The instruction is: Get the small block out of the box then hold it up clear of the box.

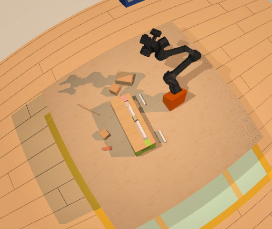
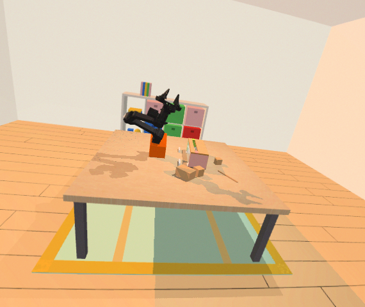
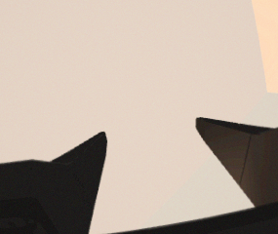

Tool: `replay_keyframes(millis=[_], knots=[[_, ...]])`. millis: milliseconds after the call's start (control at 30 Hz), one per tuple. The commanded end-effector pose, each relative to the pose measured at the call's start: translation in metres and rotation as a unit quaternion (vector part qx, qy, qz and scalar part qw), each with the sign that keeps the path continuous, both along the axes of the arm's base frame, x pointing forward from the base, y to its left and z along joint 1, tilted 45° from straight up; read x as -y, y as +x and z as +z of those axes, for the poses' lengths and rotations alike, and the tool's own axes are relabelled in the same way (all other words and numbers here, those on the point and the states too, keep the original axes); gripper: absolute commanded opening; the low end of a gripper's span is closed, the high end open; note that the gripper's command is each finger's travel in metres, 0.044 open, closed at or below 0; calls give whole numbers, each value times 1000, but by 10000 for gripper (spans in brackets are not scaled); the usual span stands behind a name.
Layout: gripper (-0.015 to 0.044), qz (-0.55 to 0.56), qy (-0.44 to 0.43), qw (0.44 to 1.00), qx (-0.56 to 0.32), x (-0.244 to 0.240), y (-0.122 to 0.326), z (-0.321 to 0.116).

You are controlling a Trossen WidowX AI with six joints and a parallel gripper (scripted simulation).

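Observation:
The box (image 1: 124,123) (image 2: 198,160) stands mid-table, with a wooden top, a long slot along it, a pink end and a green end. Part of the white shelf (image 1: 141,129) shows through the slot. A small tan piece (image 1: 134,118) shows mid-slot; I cannot tell whether it is the block or part of the box. My gripper (image 1: 143,46) (image 2: 173,93) (image 3: 151,129) is open and empty, raised high above the table, away from the box on its pink-end side. Its fingers point upward; the wrist view shows only ceiling and walls beyond them.
A large wooden block (image 1: 124,78) (image 2: 185,173) and a wooden cube (image 1: 115,89) (image 2: 198,171) lie near the pink end. Behind the box are a stick (image 1: 88,109) (image 2: 227,176), another cube (image 1: 104,134) (image 2: 218,161) and a red-orange piece (image 1: 107,148). Two white bars (image 1: 142,99) (image 1: 162,136) lie before it.

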State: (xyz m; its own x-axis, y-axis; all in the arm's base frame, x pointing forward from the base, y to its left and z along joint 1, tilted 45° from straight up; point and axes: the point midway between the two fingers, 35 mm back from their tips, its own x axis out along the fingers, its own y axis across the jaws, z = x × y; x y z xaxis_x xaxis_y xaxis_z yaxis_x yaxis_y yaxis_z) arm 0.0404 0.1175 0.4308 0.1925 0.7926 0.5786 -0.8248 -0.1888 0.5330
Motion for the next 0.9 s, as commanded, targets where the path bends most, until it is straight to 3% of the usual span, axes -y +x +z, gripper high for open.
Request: replay_keyframes(millis=[0, 233, 433, 633, 867], knots=[[400, -1, 3, 1000, -2, 1, 2, 1], [400, -76, 72, 989, -105, 22, 101, 25], [400, -173, 65, 960, -209, 27, 193, 4], [400, -263, -2, 917, -299, 21, 266, -44], [400, -351, -158, 840, -381, 6, 325, -129]])
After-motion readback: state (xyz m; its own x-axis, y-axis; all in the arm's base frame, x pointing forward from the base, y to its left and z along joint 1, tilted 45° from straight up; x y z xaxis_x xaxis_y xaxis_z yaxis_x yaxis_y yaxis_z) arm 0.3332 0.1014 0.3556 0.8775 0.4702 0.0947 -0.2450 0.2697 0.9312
